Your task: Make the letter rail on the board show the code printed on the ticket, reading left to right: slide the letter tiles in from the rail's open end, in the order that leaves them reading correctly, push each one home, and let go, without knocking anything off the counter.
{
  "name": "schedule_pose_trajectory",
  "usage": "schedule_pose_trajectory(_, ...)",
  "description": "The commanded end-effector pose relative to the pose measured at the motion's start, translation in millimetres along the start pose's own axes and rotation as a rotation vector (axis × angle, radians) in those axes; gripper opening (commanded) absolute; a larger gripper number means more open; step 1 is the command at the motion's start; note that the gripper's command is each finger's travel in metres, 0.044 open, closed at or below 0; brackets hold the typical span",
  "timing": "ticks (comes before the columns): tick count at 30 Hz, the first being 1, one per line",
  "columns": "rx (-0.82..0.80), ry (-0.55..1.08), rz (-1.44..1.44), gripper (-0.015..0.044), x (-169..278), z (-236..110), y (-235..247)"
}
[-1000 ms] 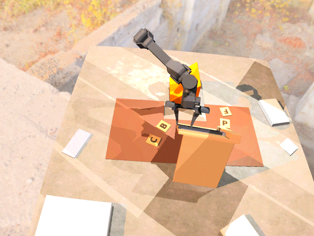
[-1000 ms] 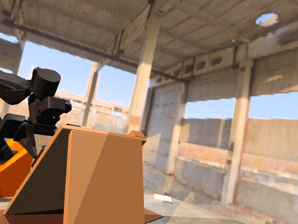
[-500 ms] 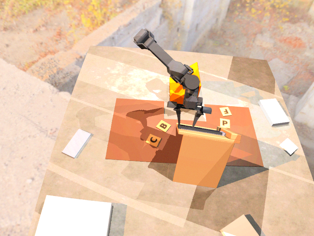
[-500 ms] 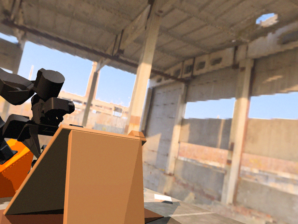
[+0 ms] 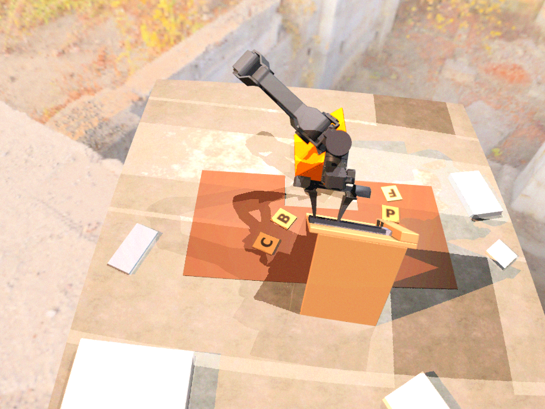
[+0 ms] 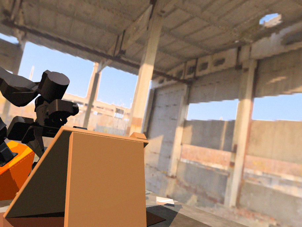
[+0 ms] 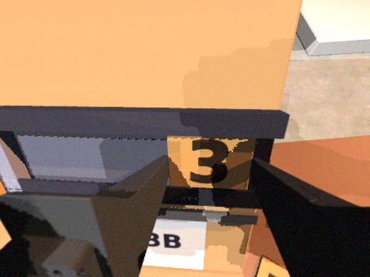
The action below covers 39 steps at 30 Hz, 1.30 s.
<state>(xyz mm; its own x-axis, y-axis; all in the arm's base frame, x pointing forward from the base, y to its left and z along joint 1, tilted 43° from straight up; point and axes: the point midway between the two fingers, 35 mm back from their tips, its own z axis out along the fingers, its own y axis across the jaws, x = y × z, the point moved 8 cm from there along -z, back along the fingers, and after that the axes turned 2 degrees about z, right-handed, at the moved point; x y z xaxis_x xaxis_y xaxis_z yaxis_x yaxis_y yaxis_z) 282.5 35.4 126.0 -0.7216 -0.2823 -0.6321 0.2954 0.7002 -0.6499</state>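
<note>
Pincer (image 5: 326, 216) sits at centre of the top view, fingers pointing down onto the top edge of the orange board (image 5: 347, 277). It is clamped on a tile marked 3 (image 7: 212, 163); in the wrist view that tile fills the gap between the two fingers, just right of centre.

The 3 tile sits inside the letter rail (image 7: 138, 122), under the rail's dark upper lip, close to the rail's right-hand end in the wrist frame. Rail channel to the left of the tile shows pale grey. In the top view the rail (image 5: 347, 223) reads as a dark strip along the board's upper edge, with a raised orange block (image 5: 402, 232) at its right end.

Below the tile in the wrist view, a white ticket (image 7: 175, 243); only "BB" readable, the rest hidden by a finger.

Loose tiles on the rust-coloured mat (image 5: 220, 246), top view: B (image 5: 284, 218) and C (image 5: 266, 242) left of the board, apart from each other; F (image 5: 391, 192) and P (image 5: 390, 213) right of the pincer, P lower.

Counter (image 5: 145, 307) carries white slabs near its edges: lower left (image 5: 127, 376), left (image 5: 132, 247), upper right (image 5: 475, 193).

Exterior view: pincer (image 6: 36, 146) at frame left, behind the board's sloped side (image 6: 43, 180); tile hidden there.
</note>
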Motion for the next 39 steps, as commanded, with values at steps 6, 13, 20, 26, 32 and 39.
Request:
schedule_pose_trajectory(6, 0.005, -0.004, 0.008, 0.0000, -2, 0, 5)
schedule_pose_trajectory(13, 0.005, -0.004, 0.009, 0.0000, -2, 0, 9)
schedule_pose_trajectory(20, 0.005, -0.004, 0.009, 0.0000, -2, 0, 13)
schedule_pose_trajectory(26, 0.005, -0.004, 0.009, 0.0000, -2, 0, 16)
schedule_pose_trajectory(32, 0.004, -0.004, 0.009, 0.0000, -1, 0, 20)
schedule_pose_trajectory(39, 0.004, -0.004, 0.010, 0.0000, -1, 0, 23)
